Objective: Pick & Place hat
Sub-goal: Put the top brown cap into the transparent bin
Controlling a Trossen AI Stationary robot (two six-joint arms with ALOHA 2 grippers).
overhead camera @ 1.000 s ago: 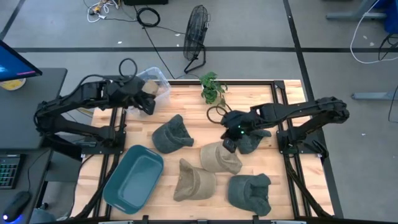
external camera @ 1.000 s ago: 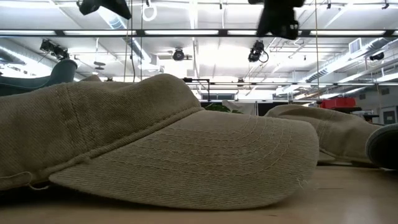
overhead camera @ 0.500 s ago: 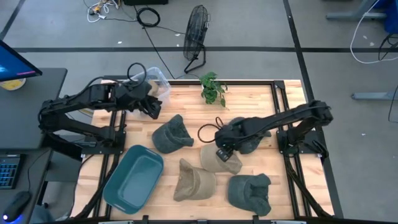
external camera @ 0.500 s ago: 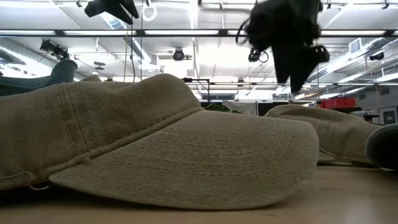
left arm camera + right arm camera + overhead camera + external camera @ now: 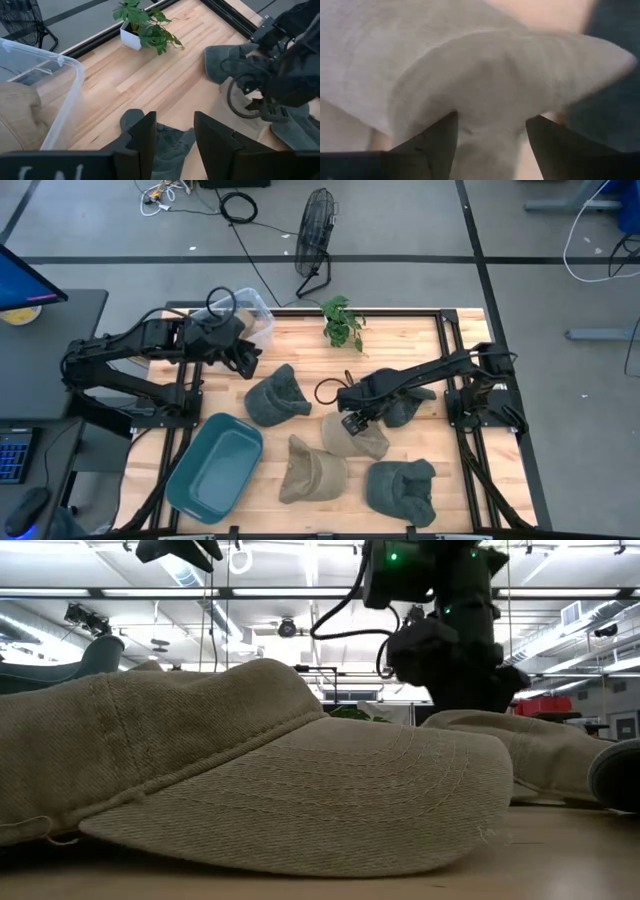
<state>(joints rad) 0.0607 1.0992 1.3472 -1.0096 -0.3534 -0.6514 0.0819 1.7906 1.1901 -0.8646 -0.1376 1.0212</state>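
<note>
Nearest the table's front edge lie a dark green hat (image 5: pixel 402 489) on the right, a tan hat (image 5: pixel 312 470) in the middle (its brim fills most of the low view) and a teal tub (image 5: pixel 214 467) on the left. Just behind them, at the table's centre, sits a second tan hat (image 5: pixel 362 440), and the right gripper (image 5: pixel 351 420) is down at its rear-left end; the right wrist view shows pale fabric (image 5: pixel 485 95) bulging between the two spread fingers (image 5: pixel 432 145), which straddle a fold without having closed on it. A dark grey hat (image 5: pixel 274 397) lies to the left of this, and another dark hat (image 5: pixel 405 408) sits under the right arm. Farther back, the left gripper (image 5: pixel 243 358) hangs released over the table's left rear, near a clear plastic bin (image 5: pixel 252 313) holding something tan, with a small potted plant (image 5: pixel 342 320) at the back edge.
</note>
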